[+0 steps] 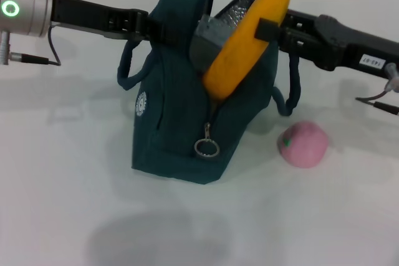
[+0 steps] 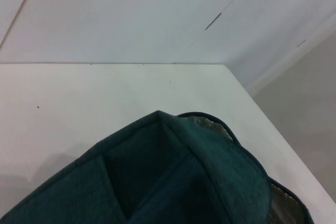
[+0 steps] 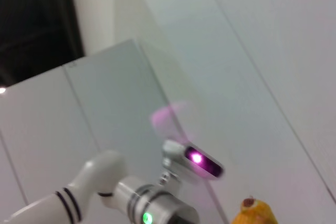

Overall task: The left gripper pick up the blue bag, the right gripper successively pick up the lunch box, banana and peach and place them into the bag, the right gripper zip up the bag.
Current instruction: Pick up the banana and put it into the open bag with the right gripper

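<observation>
in the head view the blue bag (image 1: pixel 177 123) stands on the white counter (image 1: pixel 62 204), its top open and its silver ring pull (image 1: pixel 206 147) hanging at the front. the left gripper (image 1: pixel 157 28) reaches in from the left and its fingers pinch the top edge of the bag on that side. the right gripper (image 1: pixel 269 29) comes in from the right, and its fingers hold the banana (image 1: pixel 246 40) near the upper end. the banana is tilted, with its lower end down inside the open top of the bag and its tip sticking up above it. a grey thing with a shiny silver part shows inside the bag just behind the banana. the peach (image 1: pixel 303 144) sits on the counter near the right side of the bag, not touching it. in the left wrist view the dark cloth of the bag fills the near part of the picture, with a bit of silver lining (image 2: pixel 281 203) at its edge and the white counter behind. in the right wrist view the tip of the banana (image 3: pixel 254 213) pokes up, and the silver wrist of the other arm (image 3: pixel 152 211) with its green light shows farther off.
</observation>
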Controlling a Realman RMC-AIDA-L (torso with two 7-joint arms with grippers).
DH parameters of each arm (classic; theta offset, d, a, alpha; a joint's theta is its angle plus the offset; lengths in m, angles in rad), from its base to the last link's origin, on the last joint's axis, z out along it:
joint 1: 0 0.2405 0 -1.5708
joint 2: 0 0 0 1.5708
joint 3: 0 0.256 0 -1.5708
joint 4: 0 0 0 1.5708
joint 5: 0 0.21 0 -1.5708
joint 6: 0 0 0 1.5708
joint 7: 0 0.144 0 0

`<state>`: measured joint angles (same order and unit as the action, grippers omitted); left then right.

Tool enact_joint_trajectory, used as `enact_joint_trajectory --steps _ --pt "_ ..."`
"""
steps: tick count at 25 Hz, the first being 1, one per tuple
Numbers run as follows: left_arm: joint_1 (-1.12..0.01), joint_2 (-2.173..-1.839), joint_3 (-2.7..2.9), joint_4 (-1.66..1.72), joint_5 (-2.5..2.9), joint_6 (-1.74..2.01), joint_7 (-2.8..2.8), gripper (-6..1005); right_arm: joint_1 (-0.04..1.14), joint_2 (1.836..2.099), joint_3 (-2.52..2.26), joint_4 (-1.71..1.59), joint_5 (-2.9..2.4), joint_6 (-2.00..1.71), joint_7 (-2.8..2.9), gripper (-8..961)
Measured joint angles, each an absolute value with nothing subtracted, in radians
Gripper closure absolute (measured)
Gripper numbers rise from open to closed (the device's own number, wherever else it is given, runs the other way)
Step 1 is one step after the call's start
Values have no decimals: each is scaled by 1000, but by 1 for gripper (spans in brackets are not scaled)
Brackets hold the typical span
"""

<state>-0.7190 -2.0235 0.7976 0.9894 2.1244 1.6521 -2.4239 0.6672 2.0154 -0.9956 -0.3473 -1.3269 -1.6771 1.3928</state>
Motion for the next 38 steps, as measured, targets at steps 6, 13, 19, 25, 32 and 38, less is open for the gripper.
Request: enact_joint_trajectory --steps 6,13,19,25,32,38 --pt "-716 -2024 798 989 2124 1652 -2421 961 670 2016 -1000 -337 -1362 -1606 1499 488" --pt "-715 -2024 798 989 2124 1652 -2418 961 679 2010 -1013 -340 -1419 -1599 1698 484" --pt "-713 -2024 799 989 2125 1652 -2416 961 681 2001 -1033 -342 -1435 -1573 1851 481" --pt "-714 -2026 803 989 2125 1652 -2406 961 700 2000 -1041 -348 -1468 -1541 1910 478" --pt "-715 -2031 825 989 2125 1652 -2405 962 742 1992 -1128 -350 -1475 -1493 1955 474" --pt "-715 -2033 827 989 2125 1654 -2405 962 778 1991 -1156 -351 -1487 -1480 1980 470"
